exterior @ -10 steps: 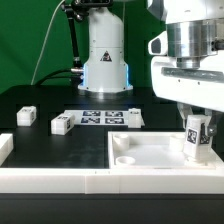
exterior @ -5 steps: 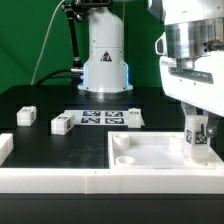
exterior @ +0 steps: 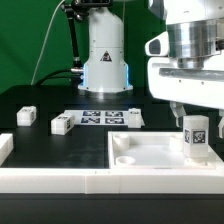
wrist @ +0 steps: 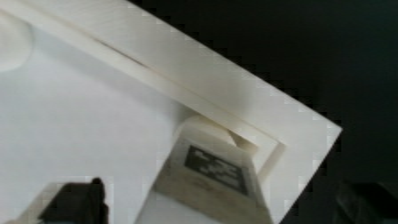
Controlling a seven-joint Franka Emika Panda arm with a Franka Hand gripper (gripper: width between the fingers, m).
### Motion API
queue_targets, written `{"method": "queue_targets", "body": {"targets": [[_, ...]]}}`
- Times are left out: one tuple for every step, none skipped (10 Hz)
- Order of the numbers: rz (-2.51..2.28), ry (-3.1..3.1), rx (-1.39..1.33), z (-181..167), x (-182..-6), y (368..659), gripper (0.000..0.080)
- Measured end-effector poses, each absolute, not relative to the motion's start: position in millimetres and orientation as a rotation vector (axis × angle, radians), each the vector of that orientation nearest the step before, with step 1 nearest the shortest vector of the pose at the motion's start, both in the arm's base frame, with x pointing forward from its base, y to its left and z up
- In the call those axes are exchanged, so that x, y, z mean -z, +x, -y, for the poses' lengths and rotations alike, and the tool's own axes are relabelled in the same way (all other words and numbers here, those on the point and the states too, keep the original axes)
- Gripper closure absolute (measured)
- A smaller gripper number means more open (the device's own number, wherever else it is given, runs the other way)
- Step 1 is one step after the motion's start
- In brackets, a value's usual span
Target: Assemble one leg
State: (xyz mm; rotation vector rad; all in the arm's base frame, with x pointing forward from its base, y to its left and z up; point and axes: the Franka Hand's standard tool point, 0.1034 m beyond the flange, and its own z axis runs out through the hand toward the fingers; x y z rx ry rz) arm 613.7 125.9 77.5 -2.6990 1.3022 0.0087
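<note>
A leg (exterior: 197,137), a small white block with a tag mark, stands upright in the corner of the large white square panel (exterior: 150,158) on the exterior view's right. My gripper (exterior: 196,108) is just above it, open, with its fingers clear of the leg's top. In the wrist view the leg (wrist: 221,166) rises towards the camera from the panel's corner (wrist: 107,110), with a dark fingertip (wrist: 75,200) on either side of it and not touching it.
Three more legs lie on the black table: one (exterior: 26,116) at the exterior view's left, one (exterior: 62,124) and one (exterior: 134,118) at either end of the marker board (exterior: 98,119). A white rail (exterior: 60,182) runs along the front. The robot base (exterior: 105,60) stands behind.
My gripper was shut round the upright leg; it has opened. The leg stays standing in the panel corner.
</note>
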Motion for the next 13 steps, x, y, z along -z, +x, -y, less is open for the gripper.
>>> {"method": "queue_targets", "body": {"targets": [[-1.202,-2.746,0.000,-126.3,-77.5,613.6,0.0151],[-1.002,-2.836,0.020,-126.6,-77.5,613.4,0.0150],[-0.820,-2.907,0.037,-126.6,-77.6,613.5,0.0150],[-0.668,-2.954,0.042,-126.0,-77.9,613.4,0.0150],[-0.464,-3.004,0.058,-125.4,-78.9,614.5,0.0150],[-0.278,-3.042,0.074,-124.9,-79.5,615.3,0.0150],[-0.147,-3.057,0.081,-123.9,-79.5,615.6,0.0150],[-0.078,-3.060,0.084,-123.5,-79.5,615.7,0.0150],[-0.032,-3.063,0.086,-123.2,-79.5,615.7,0.0150],[-0.034,-3.063,0.086,-123.3,-79.5,615.7,0.0276],[-0.034,-3.063,0.086,-123.3,-79.5,615.7,0.0276],[-0.034,-3.063,0.086,-123.3,-79.5,615.7,0.0416],[-0.044,-3.066,0.085,-119.8,-78.9,615.8,0.0504]]}}
